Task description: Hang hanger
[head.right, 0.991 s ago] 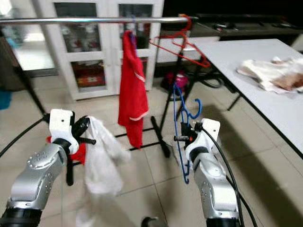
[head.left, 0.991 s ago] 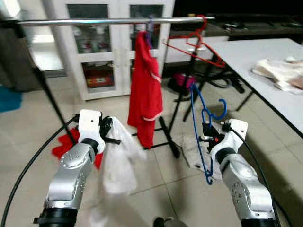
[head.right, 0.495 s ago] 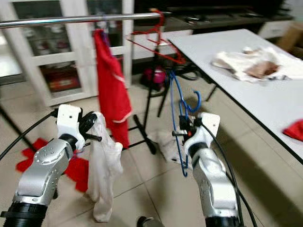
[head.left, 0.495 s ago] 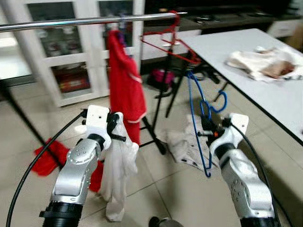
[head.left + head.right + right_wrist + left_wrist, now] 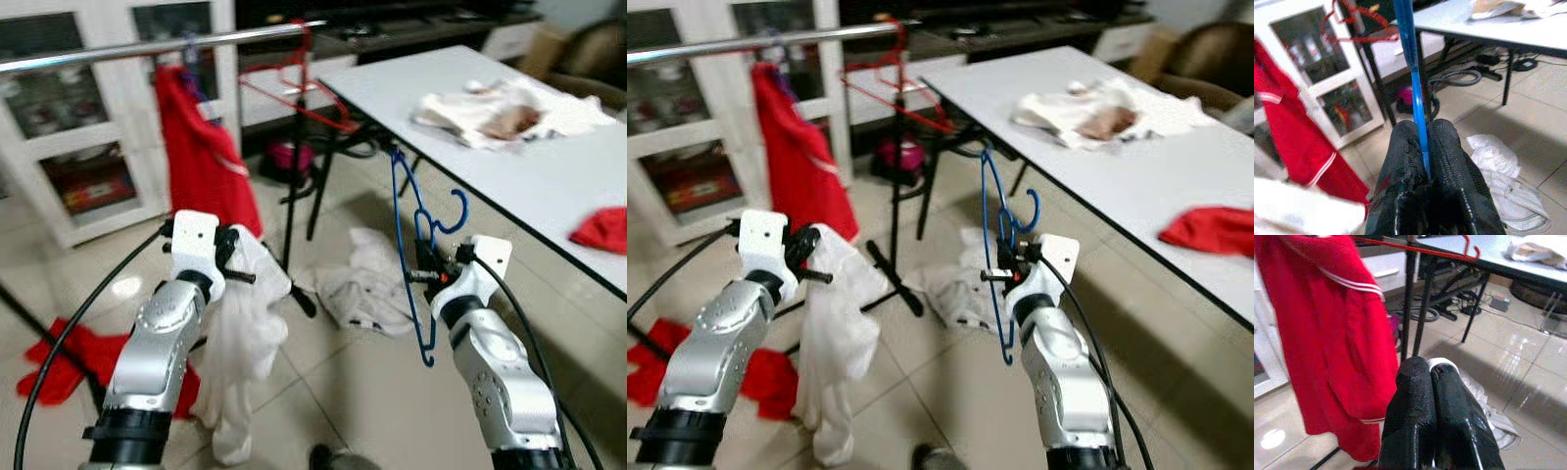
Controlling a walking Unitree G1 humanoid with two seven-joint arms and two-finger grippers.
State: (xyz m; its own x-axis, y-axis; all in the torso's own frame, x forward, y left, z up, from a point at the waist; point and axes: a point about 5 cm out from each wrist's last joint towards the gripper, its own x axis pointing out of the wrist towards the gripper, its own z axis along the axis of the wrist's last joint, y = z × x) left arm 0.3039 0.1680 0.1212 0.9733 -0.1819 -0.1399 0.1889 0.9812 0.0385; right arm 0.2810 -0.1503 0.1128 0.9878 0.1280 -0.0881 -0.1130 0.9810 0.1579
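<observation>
While both silver arms reach forward, the right gripper [image 5: 423,278] is clenched on the thin blue plastic hanger [image 5: 415,257], which stands almost upright with its hook [image 5: 454,213] curling at the top; in the right wrist view the blue bar [image 5: 1416,98] runs between the two black fingers [image 5: 1400,152]. The left gripper [image 5: 238,277] is closed on a white cloth garment [image 5: 245,348] that hangs down from it toward the floor; the left wrist view shows its two fingers [image 5: 1410,421] pressed together with a bit of white between them.

On the tiled floor [image 5: 353,401] just behind the grippers lies a crumpled pale garment [image 5: 361,284], and a red cloth [image 5: 54,364] lies on the floor at the left.

Farther back stands a clothes rack with a silver metal rail [image 5: 127,49]. A red shirt with white trim [image 5: 201,157] hangs from it, and beside it hangs an empty red wire hanger [image 5: 294,88].

At the right is the white counter [image 5: 470,147], which carries a pile of white clothes [image 5: 490,103] and a small red cloth [image 5: 600,227] near its front edge. A white cabinet with glass doors [image 5: 69,127] stands behind the rack.
</observation>
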